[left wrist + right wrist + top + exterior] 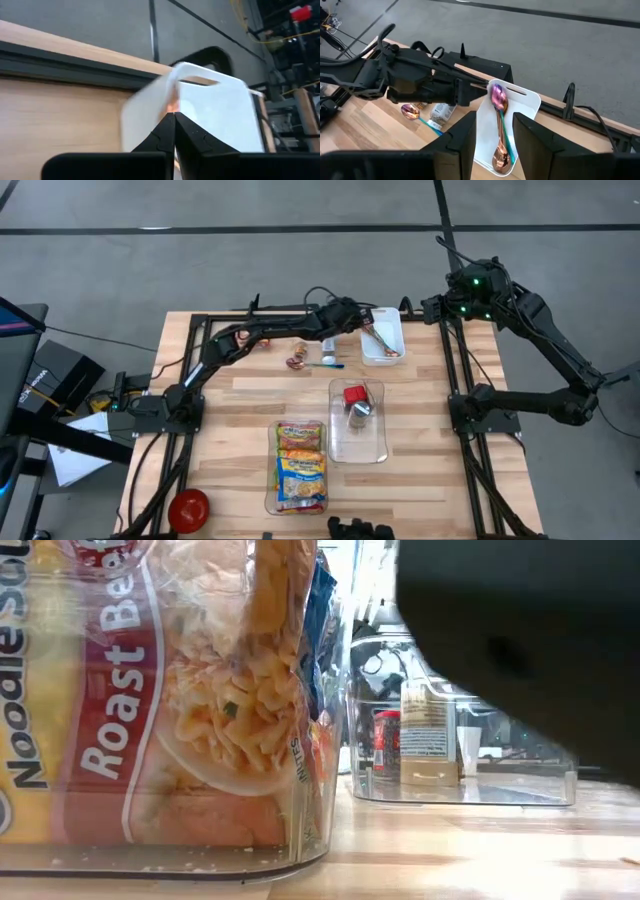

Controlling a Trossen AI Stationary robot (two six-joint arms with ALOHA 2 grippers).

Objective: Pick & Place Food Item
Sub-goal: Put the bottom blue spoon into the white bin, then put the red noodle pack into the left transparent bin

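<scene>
A white tray (382,335) stands at the table's far edge with rose-gold spoons (501,150) lying in it. My left gripper (486,88) reaches across to the tray's far end, shut, with its tips beside one spoon's purple bowl (497,95). In the left wrist view the shut tips (174,117) point at the tray (215,115). My right gripper (495,142) hangs high above the tray's right side, open with nothing between its fingers. One clear bin holds noodle packets (300,465). A red-lidded can (355,402) stands in another. My left gripper's shut tips stand right at the spoon's purple bowl (495,94), coming slantwise down from the table's left. A pinkish bit (172,106) shows just past the tips. I cannot tell whether the fingers touch or hold the spoon.
Another spoon (298,362) with a blue handle and a small packet (328,345) lie left of the tray under my left arm. A red bowl (188,508) sits at the near left corner. The two clear bins (460,755) fill the table's middle and near side.
</scene>
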